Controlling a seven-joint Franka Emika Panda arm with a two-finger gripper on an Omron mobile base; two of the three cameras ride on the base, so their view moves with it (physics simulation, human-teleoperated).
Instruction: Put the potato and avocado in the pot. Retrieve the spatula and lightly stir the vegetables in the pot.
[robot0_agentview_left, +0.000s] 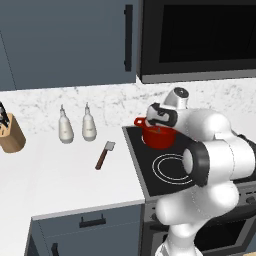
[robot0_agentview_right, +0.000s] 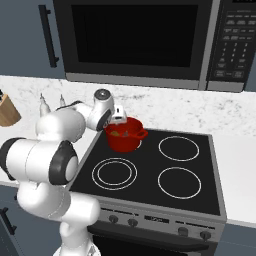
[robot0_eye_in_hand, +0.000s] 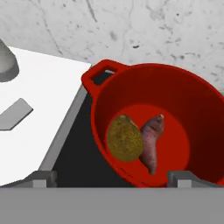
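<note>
The red pot (robot0_agentview_left: 159, 138) (robot0_agentview_right: 125, 136) (robot0_eye_in_hand: 175, 87) stands on the back left burner of the stove. Inside it lie the ochre avocado (robot0_eye_in_hand: 124, 138) and, touching its right side, the maroon sweet potato. My gripper (robot0_agentview_left: 159, 118) (robot0_agentview_right: 119, 116) (robot0_eye_in_hand: 113, 178) hovers just above the pot's near rim. It is open, with its jaws wide apart and nothing between them. The spatula (robot0_agentview_left: 105, 154) lies flat on the white counter left of the stove, its grey blade (robot0_eye_in_hand: 15, 113) pointing toward the wall.
Two white bottles (robot0_agentview_left: 65, 128) (robot0_agentview_left: 89, 125) stand at the back of the counter, and a wooden knife block (robot0_agentview_left: 10, 131) at the far left. The black stovetop (robot0_agentview_right: 150, 170) has three free burners. A microwave (robot0_agentview_right: 135, 35) hangs above it.
</note>
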